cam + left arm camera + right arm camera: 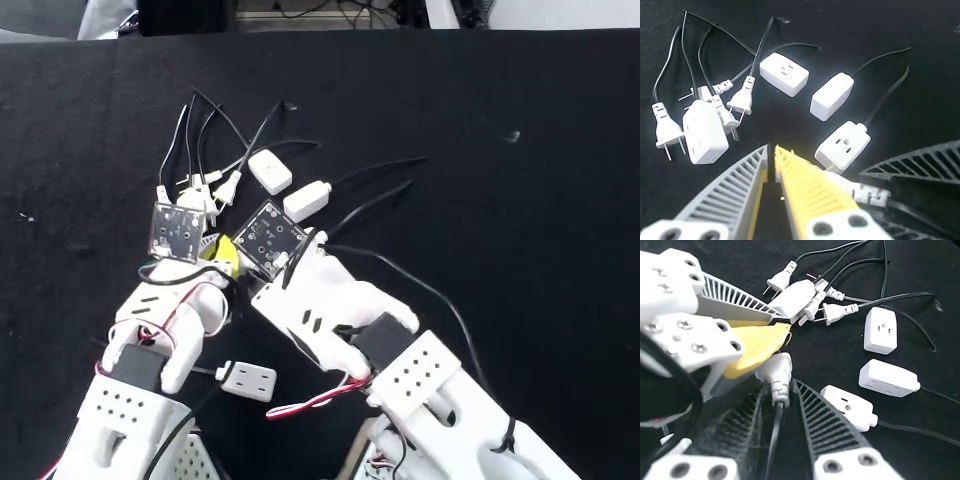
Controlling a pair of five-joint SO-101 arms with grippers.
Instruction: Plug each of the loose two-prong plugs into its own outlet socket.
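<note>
Plainly, right gripper (779, 385) clamps a white plug (776, 367) — left gripper (772, 150) pinched shut just beside it.

L jaws closed, R jaws clamped

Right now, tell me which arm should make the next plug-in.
Right. The right gripper holds a white plug between its fingertips, and an outlet socket lies just beside it on the table. The left gripper is shut with no plug in it.
</note>
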